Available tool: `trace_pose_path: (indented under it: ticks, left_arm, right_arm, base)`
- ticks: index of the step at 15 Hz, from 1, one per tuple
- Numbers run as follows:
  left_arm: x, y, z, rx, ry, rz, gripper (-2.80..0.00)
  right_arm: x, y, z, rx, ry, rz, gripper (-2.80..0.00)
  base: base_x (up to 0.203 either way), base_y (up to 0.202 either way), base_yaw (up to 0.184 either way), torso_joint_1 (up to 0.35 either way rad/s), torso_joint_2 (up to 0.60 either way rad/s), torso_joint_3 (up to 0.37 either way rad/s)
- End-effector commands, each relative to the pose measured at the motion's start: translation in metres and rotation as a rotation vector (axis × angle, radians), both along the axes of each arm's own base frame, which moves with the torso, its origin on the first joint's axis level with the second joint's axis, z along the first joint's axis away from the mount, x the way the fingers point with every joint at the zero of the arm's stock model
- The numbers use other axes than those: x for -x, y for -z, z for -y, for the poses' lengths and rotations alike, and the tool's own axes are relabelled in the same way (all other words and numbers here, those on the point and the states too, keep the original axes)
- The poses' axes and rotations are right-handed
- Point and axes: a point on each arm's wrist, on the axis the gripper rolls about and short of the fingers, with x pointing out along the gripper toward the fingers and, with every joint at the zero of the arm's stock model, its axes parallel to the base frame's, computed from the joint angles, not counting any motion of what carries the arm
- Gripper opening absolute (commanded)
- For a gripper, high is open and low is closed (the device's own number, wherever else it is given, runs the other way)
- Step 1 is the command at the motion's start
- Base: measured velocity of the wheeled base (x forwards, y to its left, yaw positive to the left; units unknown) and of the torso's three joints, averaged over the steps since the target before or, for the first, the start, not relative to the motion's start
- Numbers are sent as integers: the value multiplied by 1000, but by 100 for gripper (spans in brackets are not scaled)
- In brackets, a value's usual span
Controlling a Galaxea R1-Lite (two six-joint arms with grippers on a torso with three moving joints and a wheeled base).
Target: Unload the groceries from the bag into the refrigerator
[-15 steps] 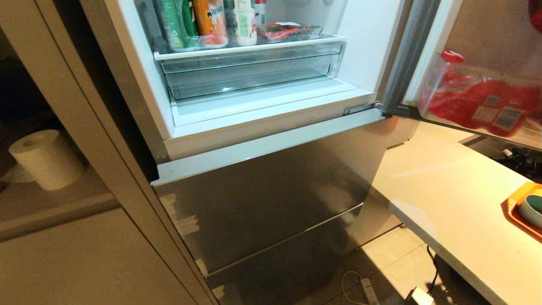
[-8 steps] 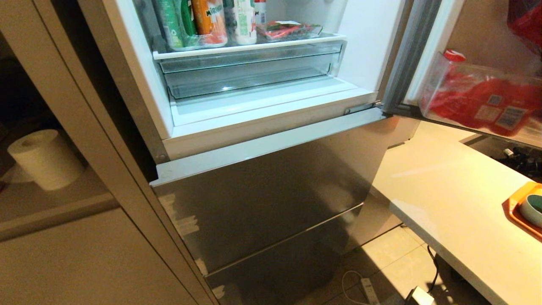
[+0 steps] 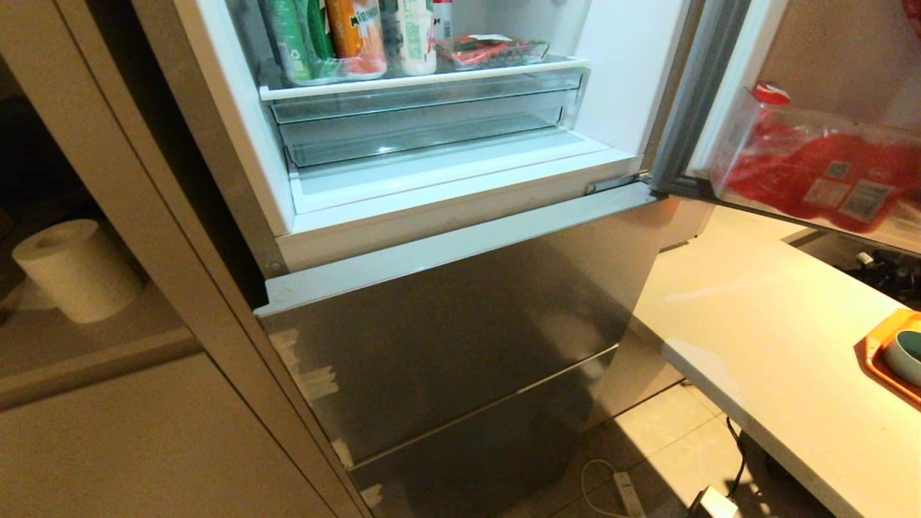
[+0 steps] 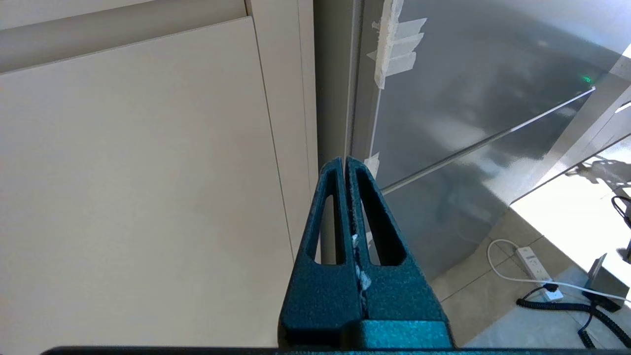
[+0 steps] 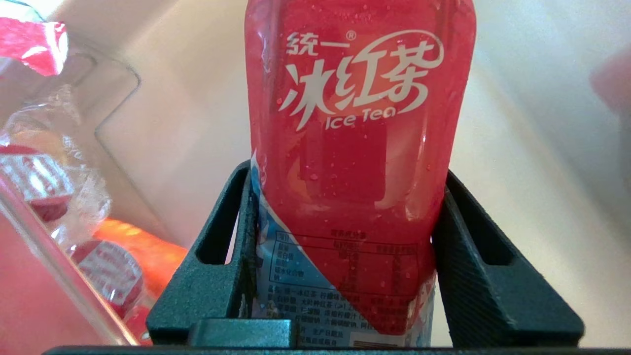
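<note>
The refrigerator (image 3: pixel 460 345) stands with its top door (image 3: pixel 698 93) swung open to the right. Drink bottles and a flat pack (image 3: pixel 489 50) stand on its white shelf. In the right wrist view my right gripper (image 5: pixel 346 171) is shut on a red ice tea bottle (image 5: pixel 360 98), one finger on each side of it. It is beside the clear door bin (image 5: pixel 74 123), which holds red-labelled bottles (image 5: pixel 44 182). My left gripper (image 4: pixel 344 162) hangs shut and empty, low in front of the fridge's lower doors (image 4: pixel 468 98). The bag is out of view.
A pale counter (image 3: pixel 777 345) runs along the right with an orange tray (image 3: pixel 874 345) and a bowl (image 3: pixel 905 356) at its far end. A paper roll (image 3: pixel 75 270) lies in the cabinet recess on the left. A power strip and cables (image 3: pixel 626 493) lie on the floor.
The red bottle that showed in the head view's top right corner half a second ago has slipped almost out of frame. The left arm has not moved.
</note>
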Motion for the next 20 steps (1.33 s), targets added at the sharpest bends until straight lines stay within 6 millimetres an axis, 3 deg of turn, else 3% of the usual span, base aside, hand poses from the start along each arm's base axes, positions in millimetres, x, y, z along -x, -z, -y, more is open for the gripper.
trace_pose_path:
  ticks: [1,12,20]
  left_arm:
    - [0,0,0,0,0,0,-280]
    - [0,0,0,-1,0,0,-280]
    - [0,0,0,-1,0,-1,-280]
  right_arm:
    - [5,2,-1,-15,-10,4,-280]
    - [2,4,2,-270,-84,76,-280]
    - [11,11,2,-308,-45,193,-280]
  base:
    - [0,0,0,0,0,0]
    - [0,0,0,0,0,0]
    - [0,0,0,0,0,0]
